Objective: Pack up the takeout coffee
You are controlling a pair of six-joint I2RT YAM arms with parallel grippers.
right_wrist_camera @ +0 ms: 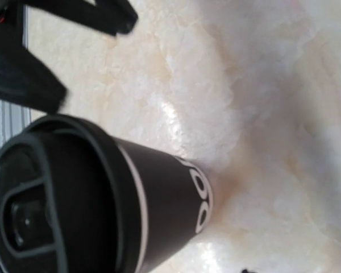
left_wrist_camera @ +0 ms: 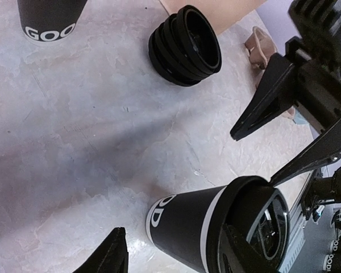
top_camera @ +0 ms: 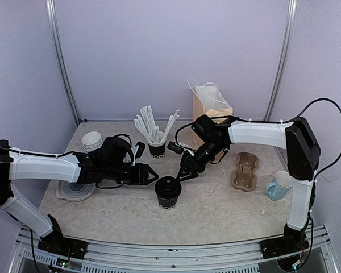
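Closing on the takeout coffee (top_camera: 168, 193) from either side carries the main risk at this stage. The cup stands upright, lid on, at the front centre of the table (top_camera: 227, 213), free of both arms.

- Left gripper (top_camera: 150, 175): at 10 o'clock of the cup, just beside it, jaws about half spread, holding nothing. In the left wrist view one finger overlaps the lid edge; contact cannot be told.
- Right gripper (top_camera: 184, 173): at 1 o'clock of the cup, just above the lid, jaws about half spread, holding nothing.

Probable faults:
1. A finger meeting the lid rim or the wall off-centre would tip the cup.
2. Squeezing the paper wall hard could spring the lid.
3. Both grippers converge on one small cup; their fingers could collide.
4. The paper bag (top_camera: 211, 108) stands well apart at 1 o'clock, so a loose grip could let the cup slip in transit.
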